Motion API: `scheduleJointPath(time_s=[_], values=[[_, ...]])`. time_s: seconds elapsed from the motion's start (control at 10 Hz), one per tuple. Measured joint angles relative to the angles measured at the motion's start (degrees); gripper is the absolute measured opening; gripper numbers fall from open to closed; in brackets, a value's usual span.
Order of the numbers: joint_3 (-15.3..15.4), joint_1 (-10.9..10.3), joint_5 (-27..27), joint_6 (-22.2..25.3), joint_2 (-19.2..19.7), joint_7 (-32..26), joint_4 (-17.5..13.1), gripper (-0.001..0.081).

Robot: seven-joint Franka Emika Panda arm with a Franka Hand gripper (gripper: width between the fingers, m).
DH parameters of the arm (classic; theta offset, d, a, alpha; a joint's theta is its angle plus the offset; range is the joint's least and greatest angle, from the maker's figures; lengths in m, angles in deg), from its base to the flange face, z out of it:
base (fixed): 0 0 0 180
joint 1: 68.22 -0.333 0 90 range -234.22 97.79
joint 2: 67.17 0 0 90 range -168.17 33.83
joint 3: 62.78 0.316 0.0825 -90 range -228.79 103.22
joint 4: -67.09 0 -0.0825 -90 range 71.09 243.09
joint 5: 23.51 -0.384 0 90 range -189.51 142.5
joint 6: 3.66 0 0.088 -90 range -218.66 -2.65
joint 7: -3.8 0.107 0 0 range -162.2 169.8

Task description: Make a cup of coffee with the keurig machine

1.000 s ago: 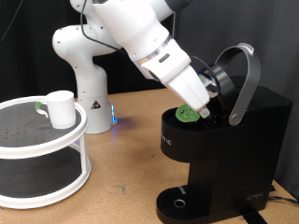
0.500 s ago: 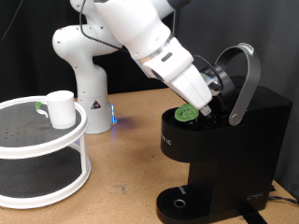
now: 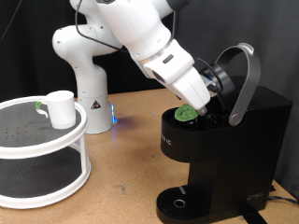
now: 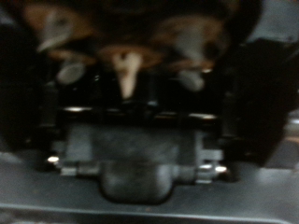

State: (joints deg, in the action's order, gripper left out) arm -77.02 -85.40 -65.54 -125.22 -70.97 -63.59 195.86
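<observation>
Here, you are seeing the cup sitting at the exterior view's left on the top shelf of a round white two-tier stand; it is a plain white mug, upright, well apart from the brewer, so it is not yet under the spout. Moving right, the gripper is reaching into the open mouth of the keurig machine, whose silver lid handle is standing raised. A green-topped pod is resting in the chamber just beside the fingertips. The pincer is not gripping it, but whether it is spread, you cannot tell; the wrist view is too dark and blurred.
</observation>
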Motion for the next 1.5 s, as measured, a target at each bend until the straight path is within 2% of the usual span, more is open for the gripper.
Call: scheduleJointPath(time_s=[0.3, 0.9, 1.2, 1.3, 1.5], values=[[0.0, 0.0, 2.2, 1.6, -1.2, -0.2, 1.8, 0.0801], [0.3, 0.0, 2.3, 1.2, -2.6, -1.0, 4.6, 0.0801], [1.6, -0.1, -5.8, -11.4, -3.4, -2.1, 7.3, 0.0801], [1.4, 0.0, -6.5, -12.0, -3.8, -2.2, 7.6, 0.0801], [0.8, 0.6, -5.6, -8.8, -4.4, -2.2, 7.6, 0.0801]])
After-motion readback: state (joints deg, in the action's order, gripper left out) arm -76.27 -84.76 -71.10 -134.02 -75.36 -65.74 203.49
